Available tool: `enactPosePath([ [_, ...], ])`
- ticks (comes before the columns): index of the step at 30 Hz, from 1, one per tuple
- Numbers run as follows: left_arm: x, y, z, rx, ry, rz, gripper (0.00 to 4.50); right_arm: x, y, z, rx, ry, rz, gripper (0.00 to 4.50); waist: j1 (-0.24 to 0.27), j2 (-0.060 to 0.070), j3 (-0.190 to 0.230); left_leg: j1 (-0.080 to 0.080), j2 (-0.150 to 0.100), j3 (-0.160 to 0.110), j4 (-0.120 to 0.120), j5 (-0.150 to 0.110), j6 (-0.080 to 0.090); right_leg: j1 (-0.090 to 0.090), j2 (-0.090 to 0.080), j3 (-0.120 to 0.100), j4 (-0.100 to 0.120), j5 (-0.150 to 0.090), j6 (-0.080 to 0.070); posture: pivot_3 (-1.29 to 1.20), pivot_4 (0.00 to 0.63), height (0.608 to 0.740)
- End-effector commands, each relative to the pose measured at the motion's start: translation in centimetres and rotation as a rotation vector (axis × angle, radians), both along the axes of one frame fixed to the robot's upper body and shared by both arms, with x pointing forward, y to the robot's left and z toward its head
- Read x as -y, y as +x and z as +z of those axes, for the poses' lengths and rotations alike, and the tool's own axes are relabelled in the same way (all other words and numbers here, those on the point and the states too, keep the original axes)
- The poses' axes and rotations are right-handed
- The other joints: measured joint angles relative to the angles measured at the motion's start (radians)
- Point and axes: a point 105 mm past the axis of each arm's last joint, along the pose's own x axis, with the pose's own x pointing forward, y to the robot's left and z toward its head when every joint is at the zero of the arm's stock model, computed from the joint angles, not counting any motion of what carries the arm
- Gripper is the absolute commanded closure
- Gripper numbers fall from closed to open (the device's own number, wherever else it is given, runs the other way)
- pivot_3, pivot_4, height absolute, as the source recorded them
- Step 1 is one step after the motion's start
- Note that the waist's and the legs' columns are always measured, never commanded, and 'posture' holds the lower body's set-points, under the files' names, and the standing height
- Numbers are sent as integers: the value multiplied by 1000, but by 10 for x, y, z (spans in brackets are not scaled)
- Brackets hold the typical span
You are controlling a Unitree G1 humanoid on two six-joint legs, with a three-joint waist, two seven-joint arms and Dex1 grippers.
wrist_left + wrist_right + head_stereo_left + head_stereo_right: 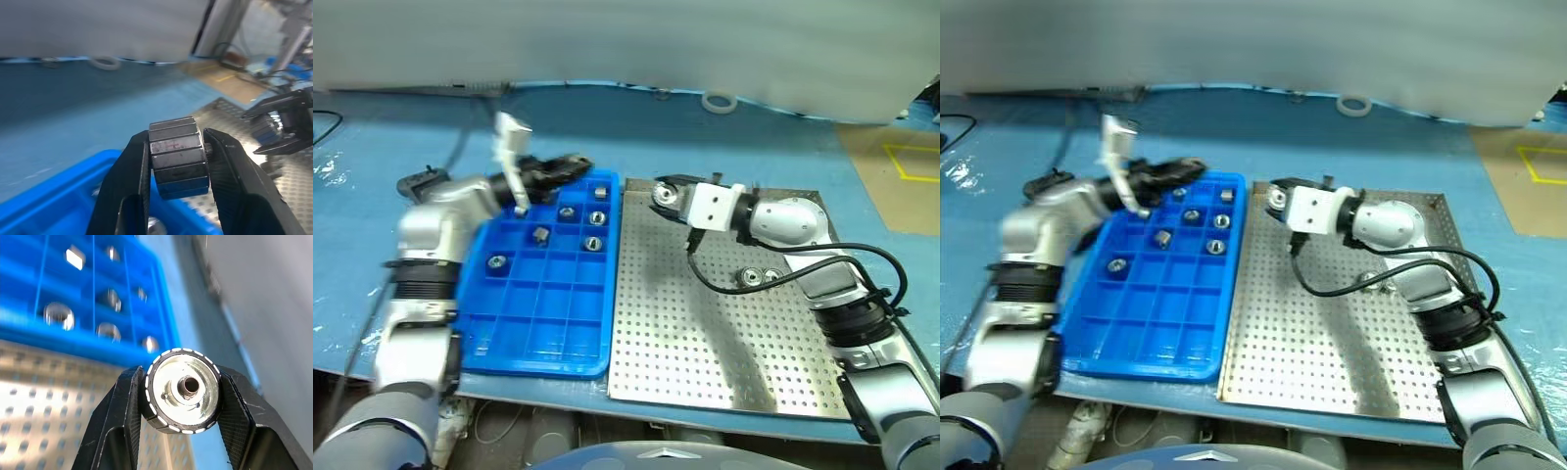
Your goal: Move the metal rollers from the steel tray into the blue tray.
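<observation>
A metal roller (177,155) is clamped in the left gripper (570,168) over the blue tray's (536,333) far edge, at twelve o'clock. Another roller (183,390) is pinched by the right gripper (664,196) above the steel tray's (705,352) far-left corner. Two rollers (760,277), perhaps, are seen at three o'clock; open plate lies nearer.

A bright blue tray (533,338) with a grid of square compartments lies left of a grey steel tray (705,343) dotted with rows of small dark holes. Shiny silver metal rollers (756,277) have dark centres; black gripper fingers (122,416) clasp one (183,390). The table covering (724,147) is blue, with a white tape ring (719,101) at its far edge.
</observation>
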Motion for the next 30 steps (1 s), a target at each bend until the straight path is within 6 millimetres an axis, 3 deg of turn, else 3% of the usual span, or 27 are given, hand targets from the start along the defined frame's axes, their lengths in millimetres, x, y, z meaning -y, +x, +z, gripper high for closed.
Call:
enactPosePath([
  [1, 5, -8, 4, 82, 68, -31, 3182, -10, -4, 16, 60, 20, 50, 2702, 11, 0, 0, 0, 0, 0, 0, 1, -2, 1, 0, 0, 0, 0, 0, -37, 150, 740],
  [4, 6, -18, 0, 110, 133, -52, 3182, -11, -4, 15, 52, 22, 59, 2702, 15, 0, 0, 0, -1, 0, 0, 1, -2, 1, -1, 0, 0, 0, 0, -32, 150, 740],
  [10, 8, -87, -15, 25, 123, -227, 3182, 1, -4, 13, -136, 192, 14, 2702, 2, 0, 0, -2, 0, 0, 0, 1, -2, -1, 0, 0, 0, 0, 0, -14, 150, 740],
  [14, -11, -100, -28, -84, 61, -143, 3182, 10, 1, 10, -216, 274, -36, 2702, 5, 0, 0, -2, 0, 0, 0, 1, -3, -1, 0, 0, 2, 0, -1, 9, 150, 740],
  [18, -39, -104, -49, -154, 59, 2, 3182, 9, 3, 3, -239, 275, -39, 2702, 8, 2, 1, 7, 1, 0, -2, -1, -5, 9, 0, 0, 1, 0, 0, 38, 150, 740],
  [23, -75, -80, -68, -147, 52, 277, 3182, -3, 4, -5, -255, 257, -8, 2702, 27, 3, 1, 11, 7, 1, -3, 2, -8, 12, 6, 0, 0, -1, 0, 72, 150, 740],
  [26, -77, -68, -72, -114, 47, 363, 3182, -7, 7, -6, -247, 252, 3, 2702, 34, 3, 1, 10, 8, 1, -3, 3, -7, 11, 6, 0, 0, 0, 0, 91, 150, 740],
  [30, -63, -60, -80, -76, 92, 361, 3182, -10, 9, -7, -230, 234, 8, 2702, 39, 2, 1, 6, 8, 0, -3, 5, -9, 9, 6, 0, -1, 0, 0, 83, 150, 740],
])
